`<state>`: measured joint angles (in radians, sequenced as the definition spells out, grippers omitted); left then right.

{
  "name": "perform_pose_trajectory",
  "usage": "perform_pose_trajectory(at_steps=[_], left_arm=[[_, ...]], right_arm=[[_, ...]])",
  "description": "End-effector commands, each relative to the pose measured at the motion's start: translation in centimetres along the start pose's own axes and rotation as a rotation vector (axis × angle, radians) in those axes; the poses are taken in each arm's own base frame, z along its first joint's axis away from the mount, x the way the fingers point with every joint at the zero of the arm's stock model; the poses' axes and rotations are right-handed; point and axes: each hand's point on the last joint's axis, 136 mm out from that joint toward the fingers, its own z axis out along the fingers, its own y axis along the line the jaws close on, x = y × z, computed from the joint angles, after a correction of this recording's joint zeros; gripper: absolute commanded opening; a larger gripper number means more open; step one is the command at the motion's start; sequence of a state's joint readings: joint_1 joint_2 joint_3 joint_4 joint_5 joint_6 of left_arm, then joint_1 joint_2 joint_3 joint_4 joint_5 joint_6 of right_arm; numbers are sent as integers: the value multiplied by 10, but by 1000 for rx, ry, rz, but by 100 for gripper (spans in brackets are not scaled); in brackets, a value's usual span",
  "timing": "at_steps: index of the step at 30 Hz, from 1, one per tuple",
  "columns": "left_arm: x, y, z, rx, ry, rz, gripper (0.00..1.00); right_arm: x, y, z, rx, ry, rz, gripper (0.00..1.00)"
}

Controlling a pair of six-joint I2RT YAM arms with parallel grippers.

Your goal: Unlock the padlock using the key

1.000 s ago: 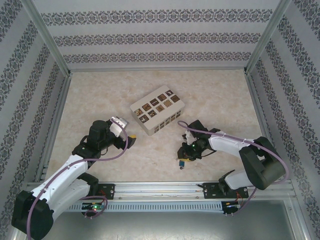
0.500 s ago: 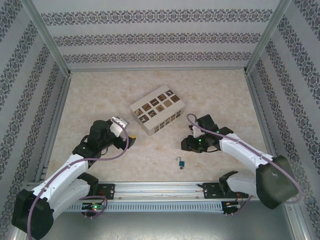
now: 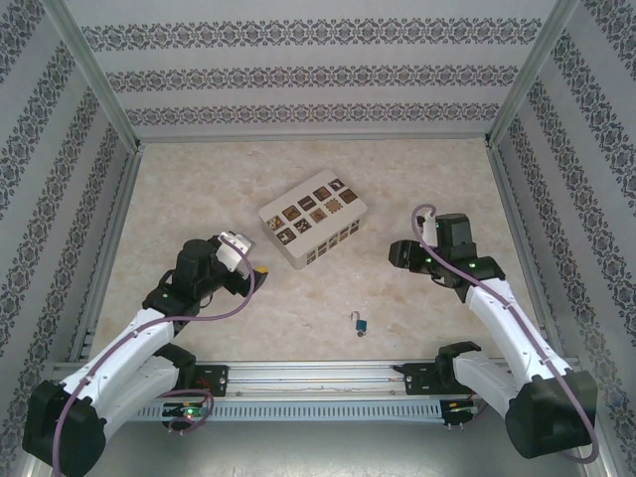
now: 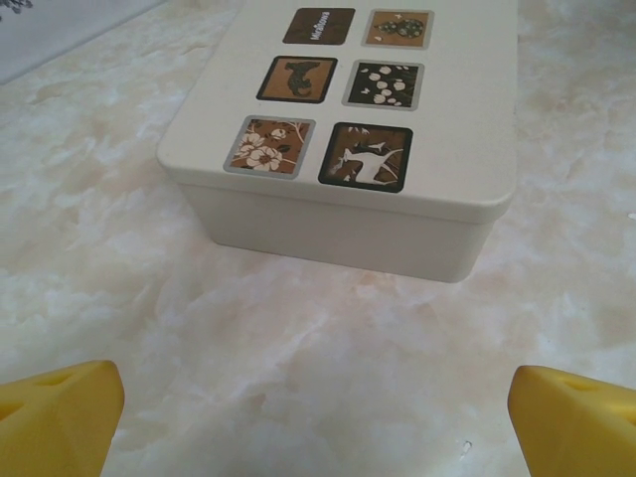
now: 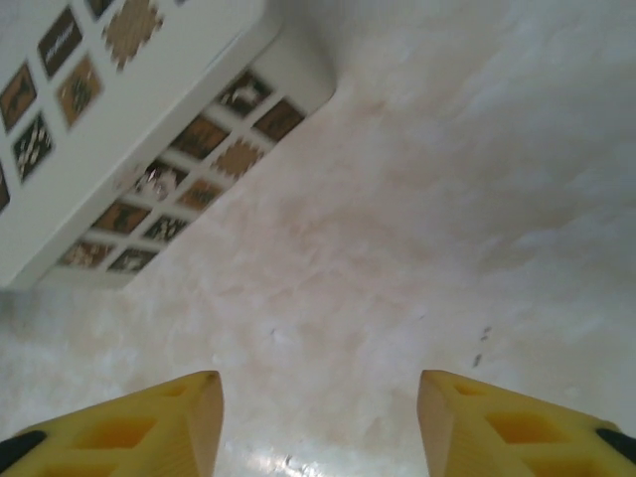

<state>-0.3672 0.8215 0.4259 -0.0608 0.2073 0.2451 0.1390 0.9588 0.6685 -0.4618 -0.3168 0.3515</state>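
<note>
The padlock [image 3: 361, 324], tiny with a blue body and thin silver shackle, lies alone on the marble table near the front edge. I cannot make out the key at this size. My right gripper [image 3: 396, 254] hovers up and to the right of the padlock, well apart from it. In its wrist view the right gripper [image 5: 318, 402] is open, yellow fingers [image 5: 169, 422] wide with bare table between them. My left gripper [image 3: 256, 266] sits at the left. In the left wrist view the left gripper [image 4: 318, 417] is wide open and faces the cream box, nothing between its fingertips [image 4: 60, 412].
A cream box [image 3: 313, 221] with dark brown square tiles stands mid-table between the arms; the same cream box [image 4: 397, 149] is close ahead of the left gripper, and the cream box [image 5: 119, 129] is at the upper left of the right wrist view. Patterned walls close in the table.
The right gripper has let go of the padlock, opened and pulled back up and to the right. The padlock stays on the table. The left arm has not moved.
</note>
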Motion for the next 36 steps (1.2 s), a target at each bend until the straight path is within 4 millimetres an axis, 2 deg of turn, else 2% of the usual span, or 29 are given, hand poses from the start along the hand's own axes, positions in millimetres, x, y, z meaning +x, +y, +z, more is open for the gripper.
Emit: perform_pose_trajectory(at_steps=[1, 3, 6, 10, 16, 19, 20, 26, 36], left_arm=[[4, 1, -3, -20, 8, 31, 99], [3, 2, -4, -27, 5, 32, 99], [3, 2, -5, -27, 1, 31, 99], [4, 3, -5, -33, 4, 30, 99], [4, 3, -4, -32, 5, 33, 99], [4, 3, -3, -33, 5, 34, 99], [4, 3, -3, -35, 6, 35, 99], [5, 3, -3, -34, 9, 34, 99], [5, 4, -1, -35, 12, 34, 99]], right_arm=[[-29, -12, -13, 48, -122, -57, 59], [-38, -21, -15, 61, -173, -63, 63], [-44, -39, -15, 105, -237, -76, 75], [-47, -66, -13, 184, -302, -100, 97], [-48, -98, -8, 287, -410, -156, 98], [-54, -106, -8, 315, -462, -175, 98], [-48, -111, -4, 320, -460, -168, 98], [-55, -117, 2, 319, -561, -179, 98], [-77, -103, 3, 245, -703, -270, 98]])
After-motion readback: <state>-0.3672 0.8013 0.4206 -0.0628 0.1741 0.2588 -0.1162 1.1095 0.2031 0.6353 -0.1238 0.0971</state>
